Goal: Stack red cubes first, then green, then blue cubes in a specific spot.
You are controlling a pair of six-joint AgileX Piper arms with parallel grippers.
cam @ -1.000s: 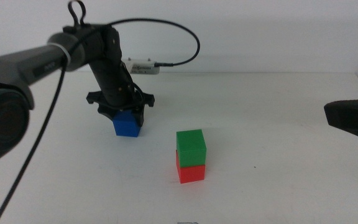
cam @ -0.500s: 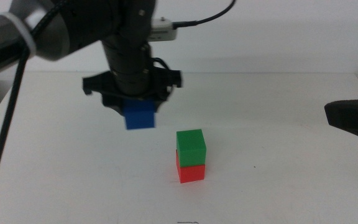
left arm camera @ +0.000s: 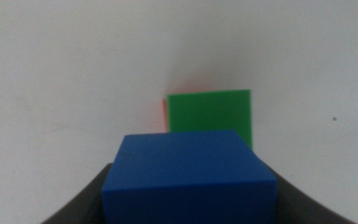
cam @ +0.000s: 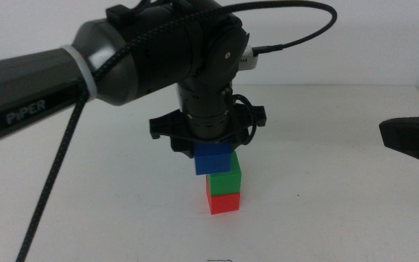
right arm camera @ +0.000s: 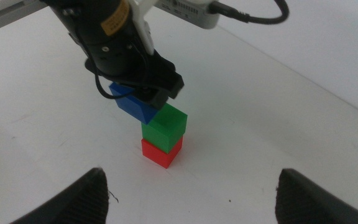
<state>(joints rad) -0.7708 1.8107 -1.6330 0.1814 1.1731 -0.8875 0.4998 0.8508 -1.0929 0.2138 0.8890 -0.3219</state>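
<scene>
The green cube [cam: 226, 173] sits on the red cube [cam: 223, 201] on the white table, in the middle of the middle view. My left gripper [cam: 211, 154] is shut on the blue cube [cam: 212, 158], held in the air just above and slightly left of the green cube, partly overlapping it in view. The left wrist view shows the blue cube [left arm camera: 189, 175] between the jaws, with the green cube [left arm camera: 210, 117] below and a sliver of red cube [left arm camera: 165, 113]. My right gripper [right arm camera: 191, 186] waits open at the right, away from the stack [right arm camera: 163, 137].
A white connector box [cam: 249, 58] with a black cable is mounted on my left arm near the wrist. The right arm's dark body [cam: 413, 138] sits at the right edge of the middle view. White tabletop [cam: 326, 189] surrounds the stack.
The left gripper lifted the blue cube from the table at back left and carried it right and forward, to just above the green cube. The right arm has not moved.
</scene>
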